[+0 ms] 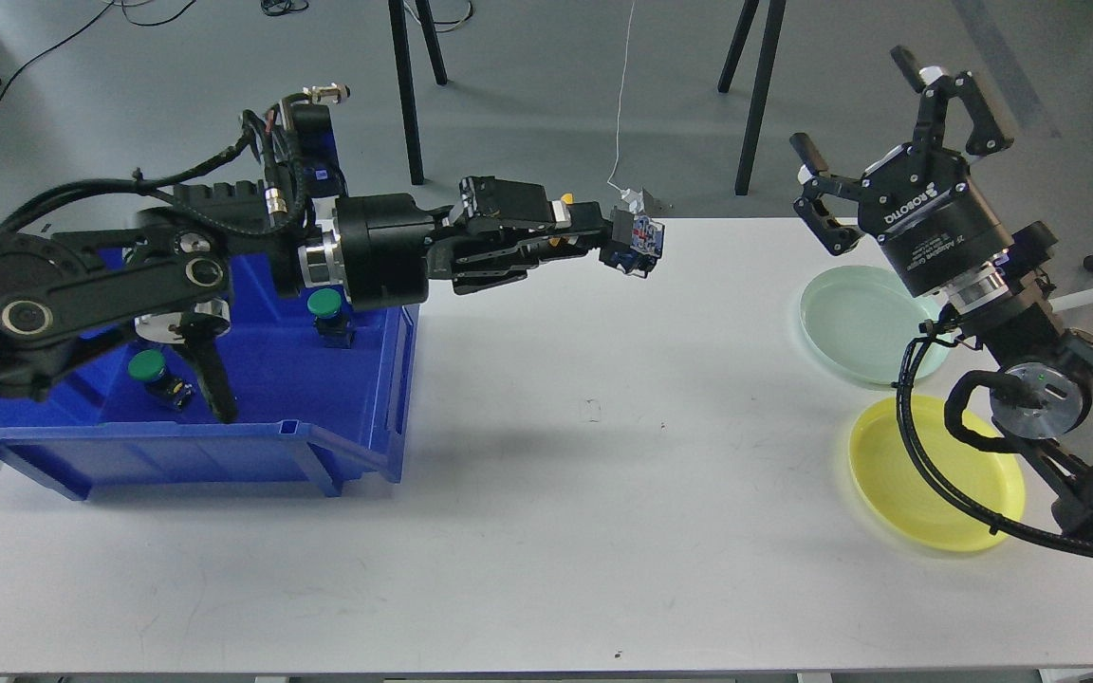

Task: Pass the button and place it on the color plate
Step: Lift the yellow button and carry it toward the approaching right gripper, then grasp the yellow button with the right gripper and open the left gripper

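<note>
Clamping a button (637,242), the left gripper (603,237) reaches out; the right gripper (888,152) hangs spread.

At left in the frame, a deep blue plastic bin (357,446) holds two green-capped buttons (324,304) (146,365). The flat tabletop (546,474) is plain white. At right lie a pale mint round plate (855,323) and a bright yellow round plate (926,493). Both arms are black, the right hand (888,123) bearing white lettering

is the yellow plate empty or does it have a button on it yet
Empty as far as visible: the yellow plate shows only bare surface, though the right arm hides its right edge. The button sits in the left gripper.
</note>
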Robot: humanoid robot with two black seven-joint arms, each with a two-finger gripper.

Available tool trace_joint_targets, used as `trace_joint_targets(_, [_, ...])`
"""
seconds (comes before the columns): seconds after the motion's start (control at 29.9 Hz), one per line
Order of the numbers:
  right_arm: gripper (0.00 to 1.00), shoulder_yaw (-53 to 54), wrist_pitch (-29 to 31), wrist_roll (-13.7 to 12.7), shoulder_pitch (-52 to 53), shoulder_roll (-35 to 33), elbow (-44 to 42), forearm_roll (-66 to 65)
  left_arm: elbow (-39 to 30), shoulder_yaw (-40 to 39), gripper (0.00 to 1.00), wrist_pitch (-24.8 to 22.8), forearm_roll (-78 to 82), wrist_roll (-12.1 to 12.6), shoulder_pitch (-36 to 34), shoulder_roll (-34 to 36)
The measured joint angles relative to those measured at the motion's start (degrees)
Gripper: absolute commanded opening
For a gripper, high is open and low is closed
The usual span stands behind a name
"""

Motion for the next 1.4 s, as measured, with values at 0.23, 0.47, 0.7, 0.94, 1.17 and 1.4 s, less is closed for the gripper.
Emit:
trace_joint_targets(0.23, [0.99, 0.2, 0.0, 0.0, -4.1, 0.8, 6.0, -10.4, 4.8, -10.5, 0.09, -0.1, 2.9, 0.0, 10.1, -5.8])
trace_joint_targets(0.47, [0.99, -1.6, -2.1, 0.0, -4.5, 4.9, 6.2, -17.3, 5.4, -10.7, 0.09, 0.0, 3.4, 0.0, 10.9, -6.5])
trace_joint_targets(0.7, [0.98, -2.6, -6.0, 0.0, -4.3, 8.4, 5.2, -20.0, 5.4, -10.5, 0.09, -0.1, 3.5, 0.0, 10.9, -6.6])
trace_joint_targets(0.94, [0.98, -2.5, -8.3, 0.0, -3.8, 9.3, 4.2, -20.1, 5.4, -10.3, 0.09, -0.1, 3.5, 0.0, 10.9, -6.7])
trace_joint_targets(1.17, [0.9, -2.5, -9.4, 0.0, -3.4, 11.0, 3.1, -20.1, 5.4, -10.3, 0.1, -0.1, 3.5, 0.0, 10.9, -6.7])
trace_joint_targets(1.4, [0.61, -2.6, -9.5, -0.5, -3.3, 11.8, 2.9, -20.1, 5.4, -10.4, 0.1, -0.1, 3.5, 0.0, 10.9, -6.7])
